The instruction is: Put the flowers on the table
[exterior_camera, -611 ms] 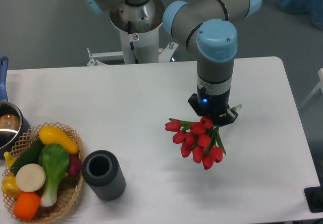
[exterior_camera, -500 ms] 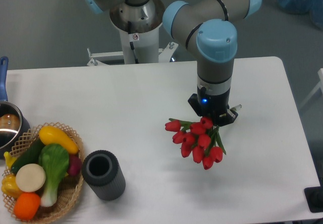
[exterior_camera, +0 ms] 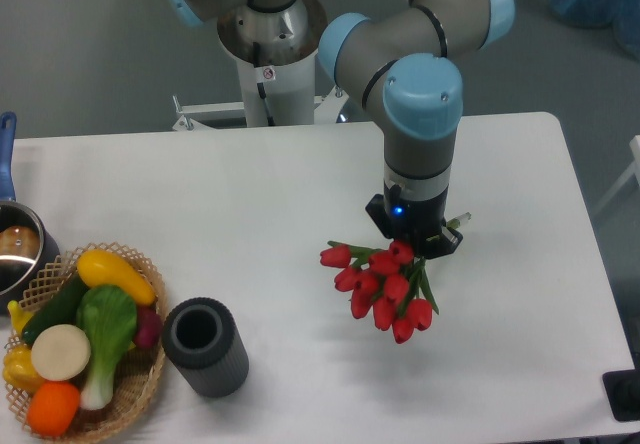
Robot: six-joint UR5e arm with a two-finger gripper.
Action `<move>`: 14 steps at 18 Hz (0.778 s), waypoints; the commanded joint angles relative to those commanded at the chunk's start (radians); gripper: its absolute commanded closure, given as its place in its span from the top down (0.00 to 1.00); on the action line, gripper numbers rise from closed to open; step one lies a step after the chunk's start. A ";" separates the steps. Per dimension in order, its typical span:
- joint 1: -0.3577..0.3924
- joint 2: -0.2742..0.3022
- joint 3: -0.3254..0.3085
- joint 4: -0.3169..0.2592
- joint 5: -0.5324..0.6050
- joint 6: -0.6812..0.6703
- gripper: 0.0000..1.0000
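The flowers (exterior_camera: pixel 381 287), a bunch of red tulip buds with green stems, hang below my gripper (exterior_camera: pixel 413 239) over the right middle of the white table (exterior_camera: pixel 250 194). The gripper points straight down and is shut on the stems, whose ends stick out to its right. The buds point down and to the left. A faint shadow lies on the table below them, so the bunch seems well above the surface. The fingertips are hidden behind the gripper body and the buds.
A dark grey ribbed cylinder (exterior_camera: pixel 206 347) stands at the front left. Left of it a wicker basket (exterior_camera: pixel 145 374) holds toy vegetables. A pot with a blue handle (exterior_camera: pixel 15 249) sits at the left edge. The robot base (exterior_camera: pixel 268 59) is behind the table.
The gripper has moved a little to the left and towards the front with the flowers, and the bunch looks slightly lower.
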 joint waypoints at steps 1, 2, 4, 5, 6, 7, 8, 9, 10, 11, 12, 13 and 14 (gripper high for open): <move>-0.006 -0.006 0.000 0.000 -0.002 0.000 0.01; -0.012 -0.012 0.000 0.002 -0.002 0.000 0.02; -0.020 -0.032 -0.002 0.031 -0.002 -0.002 0.04; -0.024 -0.038 -0.003 0.043 -0.002 -0.005 0.05; -0.029 -0.048 -0.003 0.051 -0.002 -0.009 0.06; -0.029 -0.058 -0.003 0.060 0.000 -0.012 0.07; -0.037 -0.071 -0.003 0.070 0.000 -0.012 0.08; -0.043 -0.080 -0.002 0.081 0.000 -0.015 0.10; -0.046 -0.089 0.000 0.096 0.000 -0.024 0.12; -0.048 -0.098 -0.002 0.112 0.000 -0.031 0.13; -0.048 -0.104 -0.003 0.118 0.000 -0.031 0.16; -0.048 -0.107 -0.003 0.120 -0.002 -0.031 0.19; -0.048 -0.109 -0.003 0.123 -0.002 -0.031 0.27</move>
